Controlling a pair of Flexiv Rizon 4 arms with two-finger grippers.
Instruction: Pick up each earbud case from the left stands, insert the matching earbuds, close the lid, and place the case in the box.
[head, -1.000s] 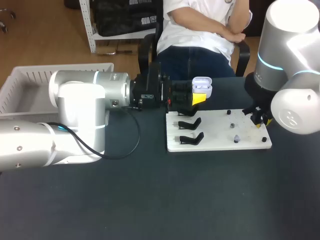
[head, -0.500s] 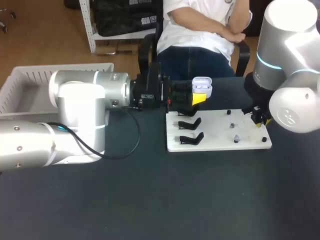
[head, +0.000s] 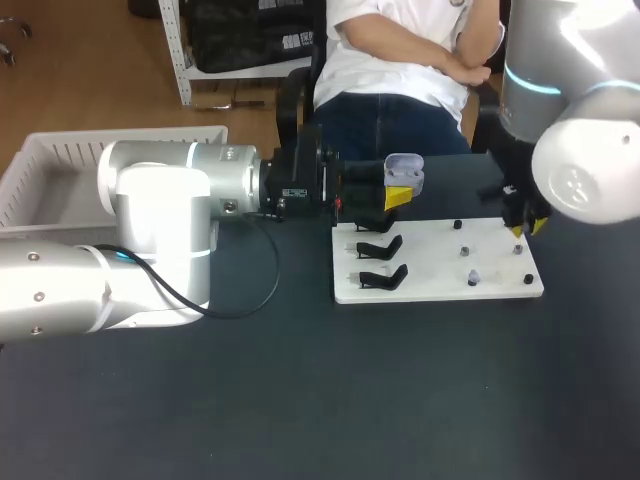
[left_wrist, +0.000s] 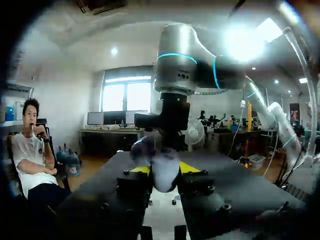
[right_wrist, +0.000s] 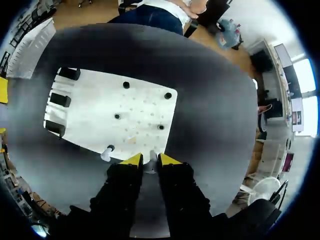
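Observation:
The white earbud case (head: 404, 172) hangs with its lid open above the back left corner of the white board (head: 437, 290), and my left gripper (head: 398, 196) is shut on it. In the left wrist view the case (left_wrist: 161, 160) sits blurred between the yellow tips of my left gripper (left_wrist: 165, 172). My right gripper (head: 522, 224) hangs over the board's right end. Seen from the right wrist, the right gripper (right_wrist: 146, 160) is shut on a small white earbud (right_wrist: 148, 168). Another earbud (right_wrist: 106, 152) stands on the board (right_wrist: 95, 107) just beside it, the same earbud (head: 472, 277) appearing small in the head view.
Three black stands (head: 381, 247) (head: 384, 276) sit on the board's left part, and small black pegs (head: 458, 224) dot its right part. A white basket (head: 55, 170) stands at the table's far left. Dark table surface lies bare in front of the board.
My right gripper's fingers closed in, and the right arm then rose from the board's right end. The left arm and the case stayed where they were.

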